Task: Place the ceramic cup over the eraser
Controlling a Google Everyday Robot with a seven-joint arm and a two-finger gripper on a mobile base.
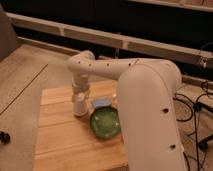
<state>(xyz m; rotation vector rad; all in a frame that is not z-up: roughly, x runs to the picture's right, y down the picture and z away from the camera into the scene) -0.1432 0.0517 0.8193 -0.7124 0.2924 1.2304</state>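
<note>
The white ceramic cup (80,108) stands on the wooden table (60,140), left of the green bowl. My gripper (80,96) hangs straight down from the white arm and sits right on top of the cup. The black eraser is not visible; it is hidden or out of view.
A round green bowl (105,121) sits just right of the cup. A pale blue flat block (101,103) lies behind the bowl. My big white arm (145,110) covers the table's right side. Cables (197,105) and a floor (20,70) surround the table.
</note>
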